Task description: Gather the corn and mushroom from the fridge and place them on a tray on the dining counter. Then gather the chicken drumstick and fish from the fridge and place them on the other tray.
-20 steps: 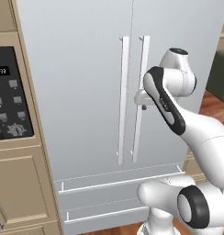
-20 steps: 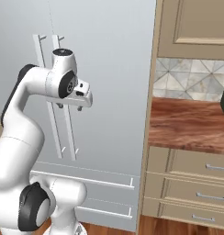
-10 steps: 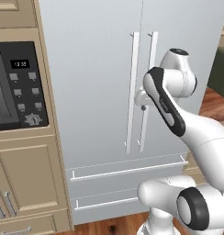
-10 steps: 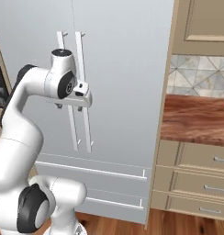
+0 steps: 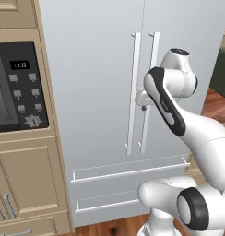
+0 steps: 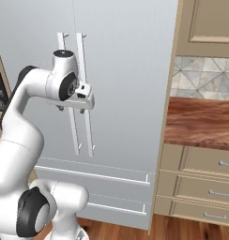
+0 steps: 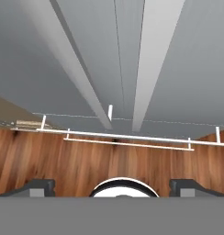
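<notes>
Fridge closed; gripper empty and spread wide before its door handles.

Left base view: the fridge (image 5: 96, 92) stands shut, microwave (image 5: 15, 87) to its left, arm against the two handles (image 5: 142, 92).
Right base view: the surface (image 6: 201, 122) lies right of the fridge.
Hand view: gripper (image 7: 112, 187) fingertips (image 7: 40, 186) stand far apart, holding nothing, the handles running above; corn, mushroom cannot be located.

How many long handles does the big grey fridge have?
4: two upright door handles, the left handle and right handle, side by side where the doors meet; below them two drawer bars, the upper bar and lower bar, partly hidden by the robot.
</notes>
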{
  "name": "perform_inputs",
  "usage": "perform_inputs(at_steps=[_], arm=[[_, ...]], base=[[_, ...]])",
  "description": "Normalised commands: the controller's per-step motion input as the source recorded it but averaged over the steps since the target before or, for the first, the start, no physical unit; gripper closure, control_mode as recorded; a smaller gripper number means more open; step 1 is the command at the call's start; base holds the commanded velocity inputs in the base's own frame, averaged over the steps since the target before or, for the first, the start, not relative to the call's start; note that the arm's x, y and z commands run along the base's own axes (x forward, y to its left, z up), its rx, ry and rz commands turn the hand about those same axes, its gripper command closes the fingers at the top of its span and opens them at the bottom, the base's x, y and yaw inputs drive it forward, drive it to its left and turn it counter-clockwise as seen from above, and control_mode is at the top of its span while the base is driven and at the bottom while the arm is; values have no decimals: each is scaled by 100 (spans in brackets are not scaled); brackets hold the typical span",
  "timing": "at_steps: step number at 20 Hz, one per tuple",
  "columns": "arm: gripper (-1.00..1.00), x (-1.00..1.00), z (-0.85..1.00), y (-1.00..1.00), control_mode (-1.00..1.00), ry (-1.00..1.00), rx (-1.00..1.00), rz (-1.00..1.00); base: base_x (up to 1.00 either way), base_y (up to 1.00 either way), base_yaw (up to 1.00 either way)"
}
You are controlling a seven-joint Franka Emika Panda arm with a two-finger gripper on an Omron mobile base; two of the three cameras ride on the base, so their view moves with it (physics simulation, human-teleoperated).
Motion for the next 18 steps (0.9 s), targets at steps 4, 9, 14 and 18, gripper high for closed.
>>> perform_inputs(at_steps=[4, 9, 14, 18], arm=[[-100, 0, 0, 0, 100, 0, 0, 0], [-100, -1, 0, 0, -100, -29, -1, 0], [-100, -5, 0, -13, -100, -56, -1, 0], [-100, 0, 0, -24, -100, -41, 0, -1]], base=[[0, 0, 0], [0, 0, 0], [0, 0, 0], [0, 0, 0]])
